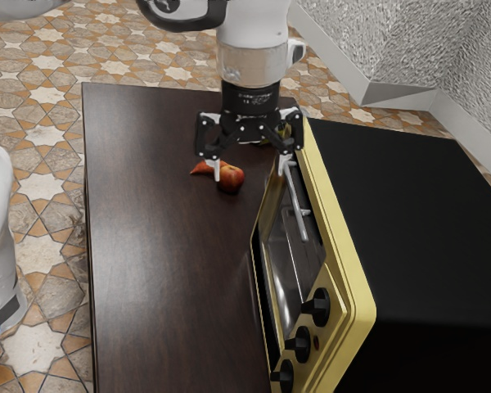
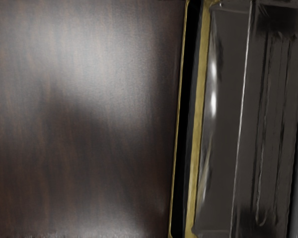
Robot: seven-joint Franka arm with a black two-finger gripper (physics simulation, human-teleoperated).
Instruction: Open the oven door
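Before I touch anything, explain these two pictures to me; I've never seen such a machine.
The white machine is a robot arm; its black two-fingered gripper is open, holding nothing. One picture is taken from the arm's side, the other from its hand, looking onto the dark tabletop and the oven. The oven is yellow and black, with a bar handle and black knobs. Also on the tabletop: a red apple and, touching or beside it, something reddish and pointed.

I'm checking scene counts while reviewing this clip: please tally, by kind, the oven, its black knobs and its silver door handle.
Oven: 1
Black knobs: 3
Silver door handle: 1
Total: 5
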